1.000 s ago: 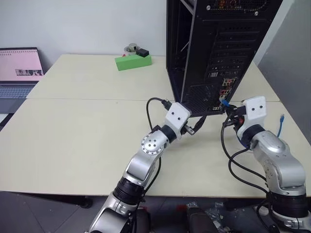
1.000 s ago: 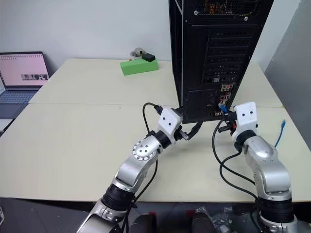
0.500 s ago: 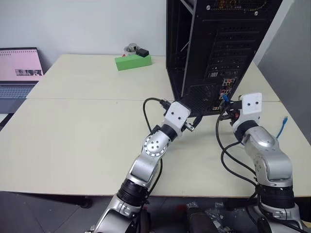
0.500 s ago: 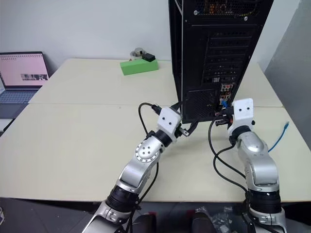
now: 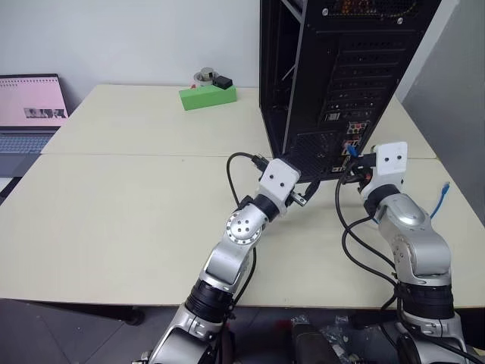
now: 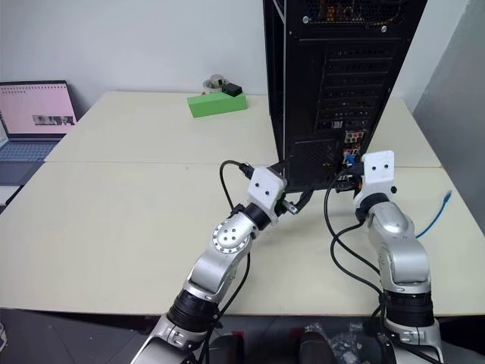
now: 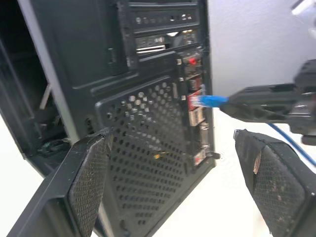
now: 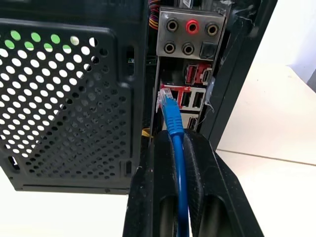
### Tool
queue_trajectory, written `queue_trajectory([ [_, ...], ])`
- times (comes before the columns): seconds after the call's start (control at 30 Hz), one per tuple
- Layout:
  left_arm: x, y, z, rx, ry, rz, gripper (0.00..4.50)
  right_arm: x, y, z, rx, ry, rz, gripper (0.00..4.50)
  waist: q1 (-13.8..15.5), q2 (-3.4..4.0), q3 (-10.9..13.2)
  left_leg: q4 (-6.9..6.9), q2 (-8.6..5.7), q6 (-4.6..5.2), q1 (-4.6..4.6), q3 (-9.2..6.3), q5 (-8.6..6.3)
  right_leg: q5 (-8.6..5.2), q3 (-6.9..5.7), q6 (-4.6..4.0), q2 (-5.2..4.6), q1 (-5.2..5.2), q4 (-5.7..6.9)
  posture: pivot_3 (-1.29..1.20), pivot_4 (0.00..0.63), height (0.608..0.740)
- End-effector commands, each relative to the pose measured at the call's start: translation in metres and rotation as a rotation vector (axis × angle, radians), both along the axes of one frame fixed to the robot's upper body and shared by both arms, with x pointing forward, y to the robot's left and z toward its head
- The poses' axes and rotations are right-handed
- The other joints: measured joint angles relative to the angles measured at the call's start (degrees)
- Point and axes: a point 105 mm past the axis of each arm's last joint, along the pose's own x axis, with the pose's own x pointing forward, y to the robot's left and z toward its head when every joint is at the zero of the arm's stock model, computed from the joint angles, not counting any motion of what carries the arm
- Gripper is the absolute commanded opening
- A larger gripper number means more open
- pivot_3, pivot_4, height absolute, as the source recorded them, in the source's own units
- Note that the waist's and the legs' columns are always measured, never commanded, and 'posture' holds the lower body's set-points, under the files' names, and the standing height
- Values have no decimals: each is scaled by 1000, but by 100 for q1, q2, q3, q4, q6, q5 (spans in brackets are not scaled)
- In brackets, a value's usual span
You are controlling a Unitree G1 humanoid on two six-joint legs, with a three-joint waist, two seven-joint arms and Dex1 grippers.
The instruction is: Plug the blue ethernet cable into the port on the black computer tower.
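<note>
Bright, even indoor light; wrist views slightly soft.

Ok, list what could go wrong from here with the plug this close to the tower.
1. The plug of the blue cable sits at the edge of the port, slightly tilted; pushing now could jam it against the metal rim.
2. The right gripper pinches the thin cable behind the plug, so the cable may slide or buckle under push.
3. The open left gripper flanks the tower without touching it, so the case could shift.
</note>
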Motion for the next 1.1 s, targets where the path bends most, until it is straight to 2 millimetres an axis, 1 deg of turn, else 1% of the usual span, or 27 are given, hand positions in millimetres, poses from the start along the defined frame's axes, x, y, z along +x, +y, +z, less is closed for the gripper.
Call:
queue_trajectory([
  [0.03,-7,-3,15,-38,-36,-31,4144,0,-6,18,0,-70,-25,0,0,0,0,0,0,0,0,0,0,0,0,0,0,0,0,0,150,740],
  [0.27,-7,-3,15,-36,-35,-34,4144,1,-8,16,3,-65,-32,0,-1,0,0,0,0,0,0,0,0,0,0,0,0,0,0,0,150,740],
  [0.57,-6,-3,16,-35,-41,-31,4144,3,-2,17,2,-65,-7,0,-1,0,0,-1,0,0,0,0,0,0,0,0,0,0,-1,0,150,740],
  [0.73,-5,-2,16,-34,-45,-27,4144,3,1,21,-12,-77,5,0,-4,0,0,-1,0,0,0,0,0,0,0,0,0,0,-1,0,150,740],
  [0.97,-5,-2,16,-31,-46,-26,4144,5,0,21,5,-75,-5,0,-9,0,0,-1,0,0,0,0,0,0,0,0,0,-1,-1,0,150,740],
  [1.1,-4,-2,16,-31,-46,-27,4144,4,6,25,-28,-87,27,0,-16,0,0,-1,0,0,1,1,0,0,1,0,0,-2,-1,0,150,740],
])
